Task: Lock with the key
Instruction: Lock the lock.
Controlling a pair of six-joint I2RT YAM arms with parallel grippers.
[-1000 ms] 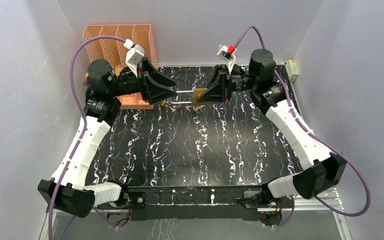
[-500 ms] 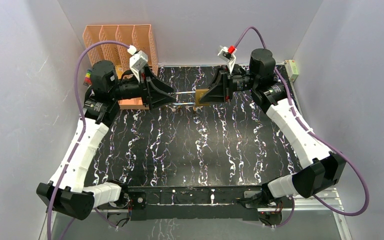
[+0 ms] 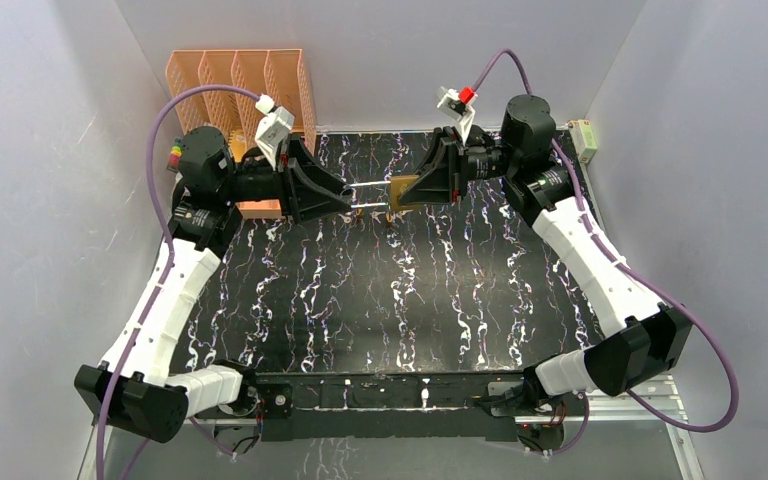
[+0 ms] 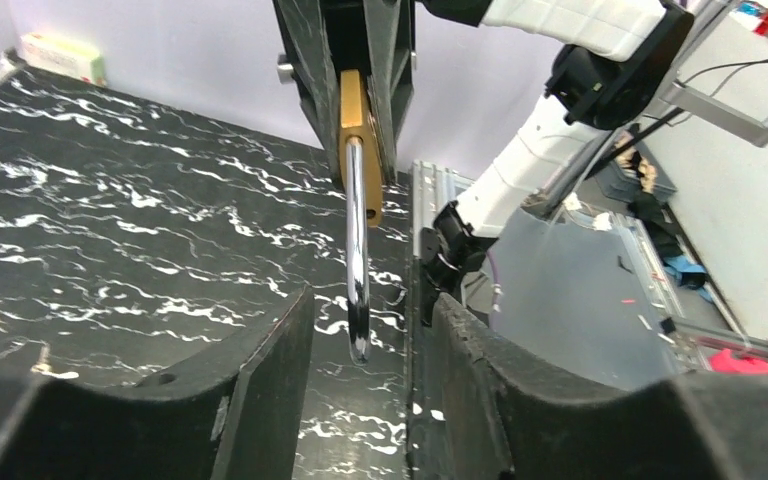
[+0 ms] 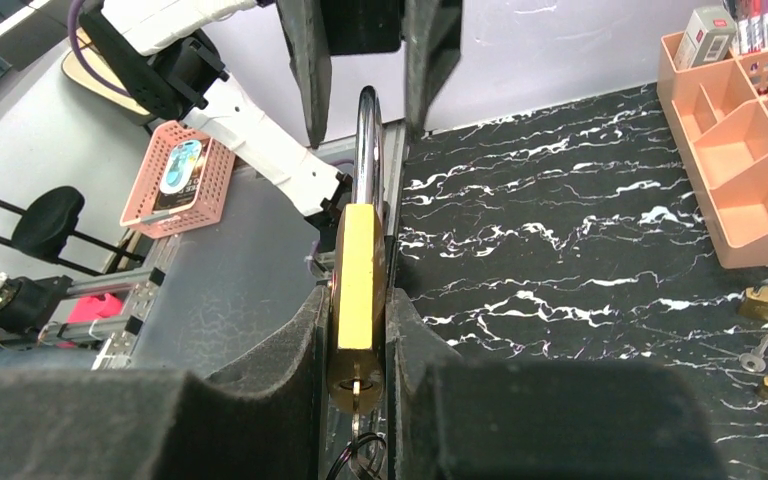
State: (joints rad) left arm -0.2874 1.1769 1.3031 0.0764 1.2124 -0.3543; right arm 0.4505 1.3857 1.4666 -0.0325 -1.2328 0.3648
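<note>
Padlock [image 5: 356, 250] is held above the far part of the black marbled surface [image 3: 380, 300], with grey walls around and an orange organizer [image 3: 235, 80] at far left. Both arms reach inward, facing each other. The right end effector [image 5: 358, 300] clamps the brass body. The left end effector [image 4: 365, 300] is released, its fingers either side of the shackle [image 4: 356, 220] without touching it.

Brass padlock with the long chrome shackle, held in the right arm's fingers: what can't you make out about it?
Key in the keyhole end of the brass padlock: right wrist view, edge-on between the right fingers, so its shape is unclear.
Whether the chrome shackle is latched: left wrist view shows it edge-on.
Padlock face: top view, too small and covered by the fingers.
</note>
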